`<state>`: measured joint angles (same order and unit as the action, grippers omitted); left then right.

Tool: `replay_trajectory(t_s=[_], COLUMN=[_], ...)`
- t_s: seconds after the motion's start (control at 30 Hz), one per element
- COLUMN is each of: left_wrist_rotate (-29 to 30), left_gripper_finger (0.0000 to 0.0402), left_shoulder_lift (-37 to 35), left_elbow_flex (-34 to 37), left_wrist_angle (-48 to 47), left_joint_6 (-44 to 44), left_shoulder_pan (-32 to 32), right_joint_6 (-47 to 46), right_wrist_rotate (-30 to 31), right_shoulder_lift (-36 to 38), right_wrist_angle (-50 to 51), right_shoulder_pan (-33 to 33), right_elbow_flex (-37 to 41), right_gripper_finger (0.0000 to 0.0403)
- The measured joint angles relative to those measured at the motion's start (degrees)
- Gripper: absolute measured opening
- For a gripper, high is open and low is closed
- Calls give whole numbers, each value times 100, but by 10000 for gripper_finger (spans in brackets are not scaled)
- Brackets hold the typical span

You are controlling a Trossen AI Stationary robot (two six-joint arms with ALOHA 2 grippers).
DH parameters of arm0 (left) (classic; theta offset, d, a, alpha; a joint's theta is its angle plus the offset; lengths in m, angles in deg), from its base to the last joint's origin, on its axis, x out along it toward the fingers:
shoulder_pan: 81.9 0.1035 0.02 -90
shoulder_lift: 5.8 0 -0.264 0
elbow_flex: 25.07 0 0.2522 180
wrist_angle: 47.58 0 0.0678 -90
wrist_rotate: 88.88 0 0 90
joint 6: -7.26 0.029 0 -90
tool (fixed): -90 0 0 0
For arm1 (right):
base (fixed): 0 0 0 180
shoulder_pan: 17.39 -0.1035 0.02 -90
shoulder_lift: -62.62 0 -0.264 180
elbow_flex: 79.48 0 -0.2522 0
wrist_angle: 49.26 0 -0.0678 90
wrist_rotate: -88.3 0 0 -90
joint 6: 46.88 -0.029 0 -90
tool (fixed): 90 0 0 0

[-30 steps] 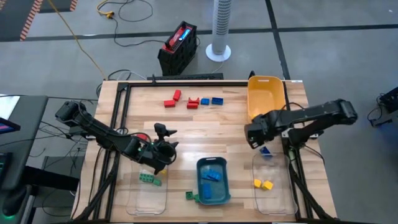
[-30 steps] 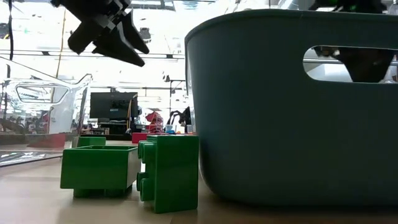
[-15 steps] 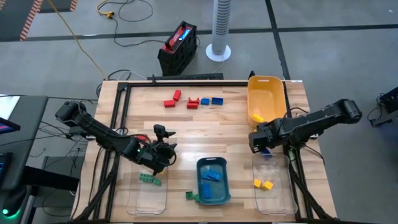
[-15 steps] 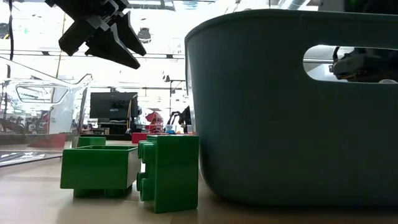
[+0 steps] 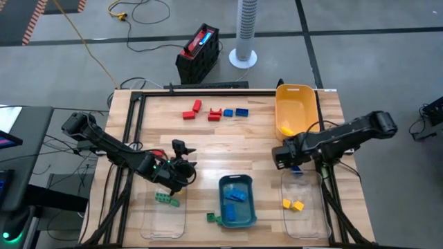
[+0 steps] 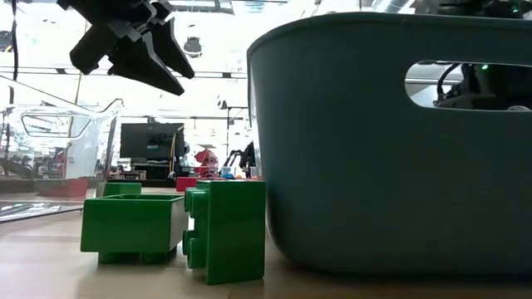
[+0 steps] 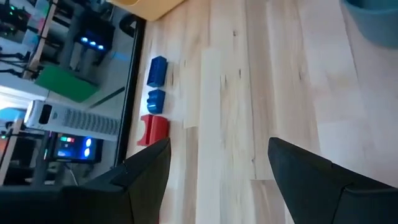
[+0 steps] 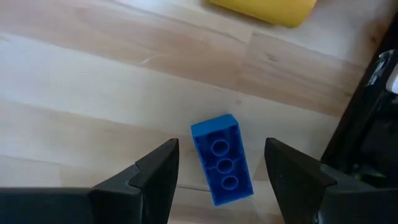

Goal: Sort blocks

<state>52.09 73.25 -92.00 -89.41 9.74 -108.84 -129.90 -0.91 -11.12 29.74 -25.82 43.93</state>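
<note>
Right gripper (image 8: 217, 180) shifted over glossy studded blue brick (image 8: 222, 167) (jaws apart).

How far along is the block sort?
Done: blue blocks in the teal bin, yellow blocks and green blocks in clear bins. In hand: nothing; the open right pincer is over a blue brick. Left: red and blue bricks at the table's far edge, green blocks beside the teal bin.

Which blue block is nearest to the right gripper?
The lone blue block on bare wood, right under the open right gripper. The others lie in the teal bin or at the far edge.
</note>
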Motion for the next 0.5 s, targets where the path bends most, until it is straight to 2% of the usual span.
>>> replay_trajectory(t_s=[0.13,0.37,0.5], left_wrist_rotate=[-34,-127,-127], left_gripper_finger=[263,263,263], left_shoulder_lift=[2,2,2], left_elbow_flex=[150,234,234], left_wrist_angle=[204,198,185], left_joint_6=[216,264,264], left_shoulder_pan=[0,0,0], right_joint_6=[83,21,-33], right_wrist_rotate=[-39,-174,-176], right_shoulder_lift=[-141,-78,-41], right_wrist_angle=[-204,-1094,-1100], right_shoulder_pan=[115,151,144], right_elbow_flex=[60,808,913], right_gripper_finger=[248,248,248])
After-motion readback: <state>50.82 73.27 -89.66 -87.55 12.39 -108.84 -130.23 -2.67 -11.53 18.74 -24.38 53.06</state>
